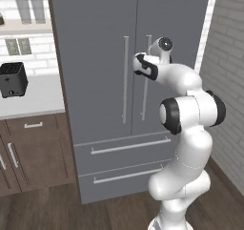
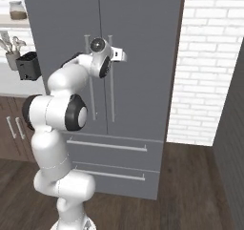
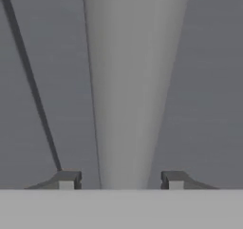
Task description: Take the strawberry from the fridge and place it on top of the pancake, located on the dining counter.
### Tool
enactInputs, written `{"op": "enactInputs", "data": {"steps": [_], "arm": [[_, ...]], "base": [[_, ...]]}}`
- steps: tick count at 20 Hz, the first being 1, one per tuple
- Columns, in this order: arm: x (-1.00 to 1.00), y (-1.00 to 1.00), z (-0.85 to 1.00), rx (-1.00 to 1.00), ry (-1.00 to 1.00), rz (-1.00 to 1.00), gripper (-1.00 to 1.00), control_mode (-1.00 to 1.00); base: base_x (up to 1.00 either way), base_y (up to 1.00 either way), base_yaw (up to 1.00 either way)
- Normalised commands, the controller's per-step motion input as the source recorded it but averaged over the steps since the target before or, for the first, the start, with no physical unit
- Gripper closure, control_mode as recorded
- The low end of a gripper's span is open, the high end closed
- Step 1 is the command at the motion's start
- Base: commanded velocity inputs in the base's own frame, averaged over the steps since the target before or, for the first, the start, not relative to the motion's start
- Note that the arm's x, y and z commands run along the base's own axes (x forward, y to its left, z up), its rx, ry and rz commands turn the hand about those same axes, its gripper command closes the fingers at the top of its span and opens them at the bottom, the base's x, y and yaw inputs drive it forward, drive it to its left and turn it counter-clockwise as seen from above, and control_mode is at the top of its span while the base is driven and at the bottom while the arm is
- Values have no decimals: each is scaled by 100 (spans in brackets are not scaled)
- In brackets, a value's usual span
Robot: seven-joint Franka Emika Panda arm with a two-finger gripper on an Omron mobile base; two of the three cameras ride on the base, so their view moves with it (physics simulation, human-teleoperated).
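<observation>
Hand (image 3: 121, 180) straddles fridge (image 1: 95, 105) handle (image 3: 130, 90), doors closed.

White brick wall (image 2: 205, 71) to the right of the appliance alcove, grey brick side wall (image 1: 224, 57) closer in. Dark wood plank floor (image 2: 186, 186). Brown wooden cabinets (image 1: 33, 152) with pale bar handles under a white worktop (image 1: 38, 98). Black toaster (image 1: 13, 79) on it. Shelf (image 1: 26, 28) above, white tile backsplash with outlets (image 1: 18, 46). Even flat light.

A home kitchen: a tall grey fridge (image 1: 119, 81) with 2 doors, brown wooden cabinets (image 1: 33, 152) under a white worktop (image 1: 33, 98), white brick walls (image 2: 209, 71), wooden floor (image 2: 190, 191).
</observation>
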Motion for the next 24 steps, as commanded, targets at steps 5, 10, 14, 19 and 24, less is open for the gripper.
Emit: {"op": "enactInputs", "data": {"steps": [5,10,14,19,24], "arm": [[-11,-19,0,1,7,0,100,-100],[-60,-34,0,0,2,0,100,-100],[-91,-56,0,4,0,0,100,-100],[-100,-83,0,10,0,1,100,-100],[-100,-100,0,17,0,0,100,-100]], "base": [[0,0,0],[0,0,0],[0,0,0],[0,0,0],[0,0,0]]}}
